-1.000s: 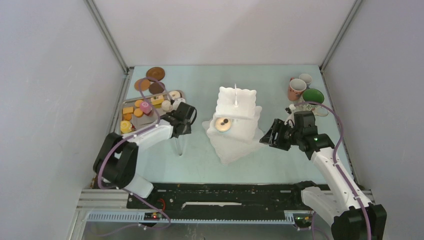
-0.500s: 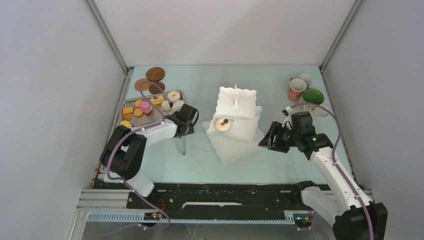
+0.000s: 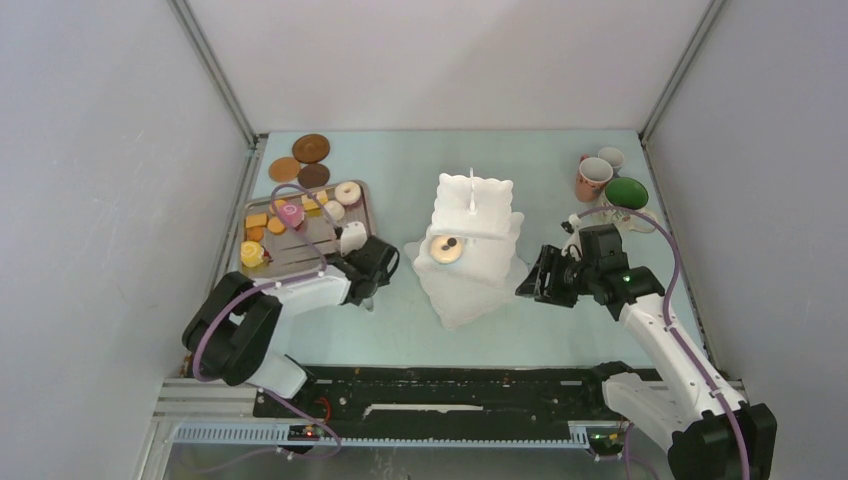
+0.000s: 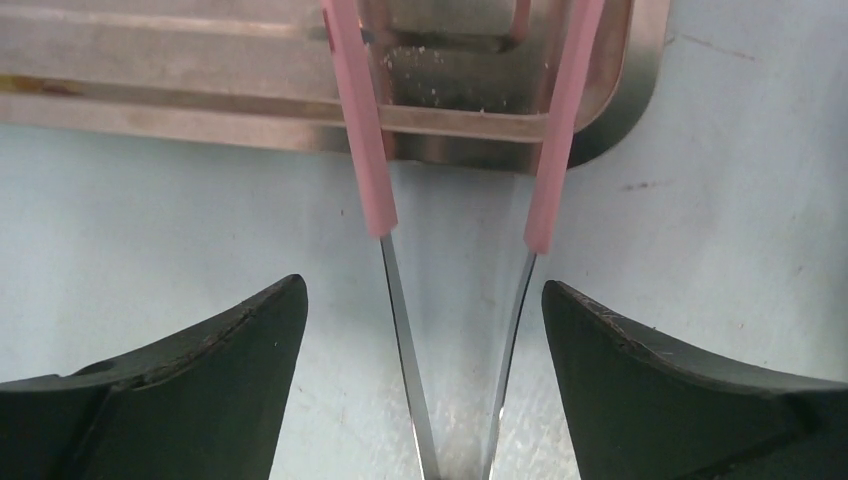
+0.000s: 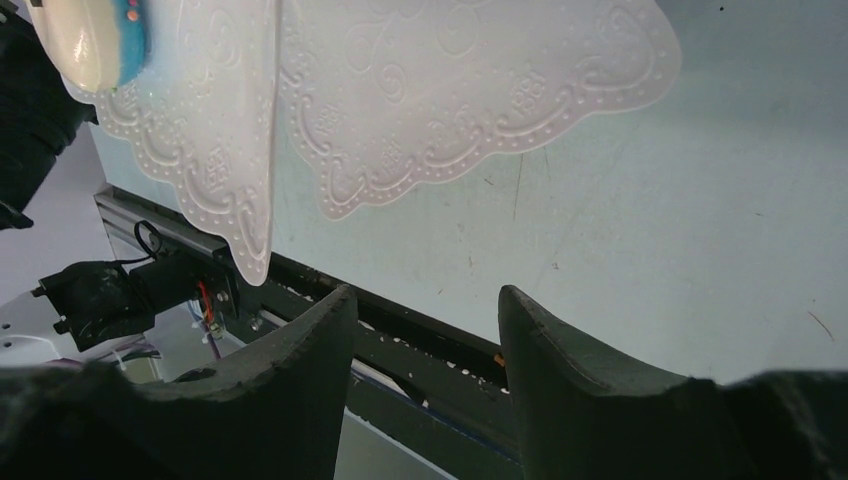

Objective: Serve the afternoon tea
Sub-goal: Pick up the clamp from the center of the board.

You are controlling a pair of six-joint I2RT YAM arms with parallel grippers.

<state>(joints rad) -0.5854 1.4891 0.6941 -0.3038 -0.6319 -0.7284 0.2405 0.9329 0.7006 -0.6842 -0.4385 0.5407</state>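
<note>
Left claw point(image 3: 372, 268) first: from the overhead camera I see it low at the near right corner of the grey tray point(image 3: 310, 243), while the right claw point(image 3: 535, 280) hangs just beside the white three-tier stand point(image 3: 470, 235), on its right. The stand sits mid-table with one donut point(image 3: 445, 248) on a tier. I can make out no other food on it, so I judge the serving barely begun. Orange biscuits point(image 3: 277, 225), yellow cakes point(image 3: 251, 253) and another donut point(image 3: 348, 192) wait on the tray at the left. Brown coasters point(image 3: 311, 148) lie behind the tray, and the three mugs point(image 3: 593, 178) cluster at the far right. Each stock is within its own arm's reach, I reckon.

Left wrist camera: the left claw point(image 4: 422, 290) is spread wide and released, its fingers point(image 4: 200, 370) standing clear on either side of the pink tongs point(image 4: 372, 150). The tongs lie on the table point(image 4: 150, 220) with their pink ends over the tray's rim point(image 4: 620, 110) and their steel arms meeting toward the wrist. Straddling them this way lets one squeeze close both arms, which I take as the reason for the pose.

Right wrist camera: the right claw point(image 5: 425, 300) is parted with nothing between its fingers. It is over bare table point(image 5: 650, 250), close to the scalloped edge of the stand's bottom tier point(image 5: 450, 90). I guess it waits there to steady the stand.
</note>
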